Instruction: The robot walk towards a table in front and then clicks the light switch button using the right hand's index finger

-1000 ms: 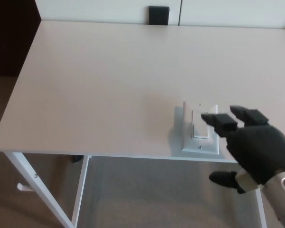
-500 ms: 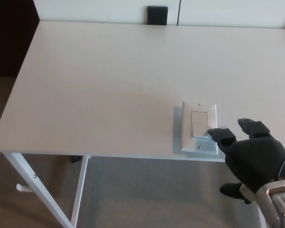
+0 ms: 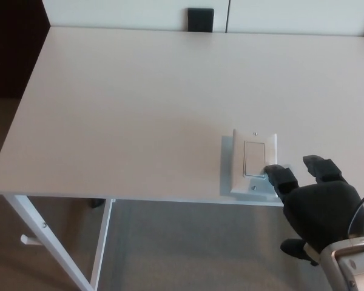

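Light switch (image 3: pixel 254 160) near the bench (image 3: pixel 139 109) front edge, right hand (image 3: pixel 315 203) beside it, fingers spread, 1 fingertip (image 3: pixel 273 171) touching its lower corner.

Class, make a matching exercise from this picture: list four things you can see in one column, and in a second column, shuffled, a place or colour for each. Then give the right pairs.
Things:
1. switch plate
2. right robot hand
3. table leg
4. dark block

Descriptions:
A. behind the table's far edge
B. white, slanting below the table's left corner
C. black, fingertip at the rocker's lower edge
D. white, lying near the table's front edge

Pairs: 1-D, 2-C, 3-B, 4-A
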Controlling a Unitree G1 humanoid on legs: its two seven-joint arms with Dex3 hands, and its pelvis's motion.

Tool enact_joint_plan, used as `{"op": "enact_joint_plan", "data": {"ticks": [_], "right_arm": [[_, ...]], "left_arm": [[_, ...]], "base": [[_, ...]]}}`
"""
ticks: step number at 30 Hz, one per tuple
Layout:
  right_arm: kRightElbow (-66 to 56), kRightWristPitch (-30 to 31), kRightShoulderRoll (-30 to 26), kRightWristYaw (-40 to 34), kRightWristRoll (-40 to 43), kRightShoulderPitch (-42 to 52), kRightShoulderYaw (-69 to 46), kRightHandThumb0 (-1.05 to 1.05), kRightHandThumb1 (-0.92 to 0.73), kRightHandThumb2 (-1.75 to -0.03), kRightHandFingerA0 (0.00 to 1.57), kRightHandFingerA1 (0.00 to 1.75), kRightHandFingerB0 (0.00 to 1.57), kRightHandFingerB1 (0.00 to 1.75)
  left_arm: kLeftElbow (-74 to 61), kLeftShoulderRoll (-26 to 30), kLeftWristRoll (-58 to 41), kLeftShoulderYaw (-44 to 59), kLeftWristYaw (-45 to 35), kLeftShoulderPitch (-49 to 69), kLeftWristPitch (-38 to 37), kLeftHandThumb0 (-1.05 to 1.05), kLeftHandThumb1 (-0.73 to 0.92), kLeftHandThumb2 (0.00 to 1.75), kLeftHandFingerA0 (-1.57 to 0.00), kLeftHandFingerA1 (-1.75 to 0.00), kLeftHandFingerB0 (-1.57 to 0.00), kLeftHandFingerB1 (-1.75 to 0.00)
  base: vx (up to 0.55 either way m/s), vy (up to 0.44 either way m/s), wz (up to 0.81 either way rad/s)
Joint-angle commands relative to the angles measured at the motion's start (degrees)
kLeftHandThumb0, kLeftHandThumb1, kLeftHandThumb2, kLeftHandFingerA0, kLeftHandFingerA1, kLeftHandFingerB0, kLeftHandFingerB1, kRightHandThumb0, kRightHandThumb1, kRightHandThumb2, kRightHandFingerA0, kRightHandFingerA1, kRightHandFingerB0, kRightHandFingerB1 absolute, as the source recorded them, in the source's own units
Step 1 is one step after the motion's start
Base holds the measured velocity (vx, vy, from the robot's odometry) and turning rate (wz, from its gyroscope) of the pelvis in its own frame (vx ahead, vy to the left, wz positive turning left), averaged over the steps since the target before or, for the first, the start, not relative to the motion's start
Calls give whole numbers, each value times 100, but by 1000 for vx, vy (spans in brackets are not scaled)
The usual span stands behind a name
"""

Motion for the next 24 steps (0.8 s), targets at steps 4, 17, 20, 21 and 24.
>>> {"op": "enact_joint_plan", "data": {"ticks": [4, 17, 20, 21, 24], "right_arm": [[-65, 108, -8, 18, -96, 12, -14, -81, -49, -82, 0, 15, 9, 24], [-285, 166, -17, 223, -241, -110, -89, -77, -47, -82, 0, 20, 10, 32], [-310, 188, -2, 305, -294, -132, -75, -77, -47, -82, 0, 19, 11, 31], [-304, 178, 10, 278, -260, -129, -81, -75, -46, -81, 0, 20, 10, 34], [-214, 140, 16, 244, -219, -118, -50, -77, -47, -82, 0, 20, 10, 32]], "left_arm": [[64, 91, 99, -13, -10, -117, 86, -33, 60, 58, -48, -42, -36, -35], [-62, 98, 83, -2, -36, -31, 43, -33, 60, 58, -48, -44, -36, -35], [-74, 112, 112, -7, -10, -19, 32, -34, 61, 59, -50, -44, -37, -36], [-51, 112, 101, -4, -24, -30, 43, -33, 60, 58, -48, -43, -35, -35], [-35, 88, 42, 18, -73, -28, 48, -32, 60, 58, -48, -43, -36, -35]], "base": [[0, 0, 0], [0, 0, 0], [0, 0, 0], [0, 0, 0], [0, 0, 0]]}}
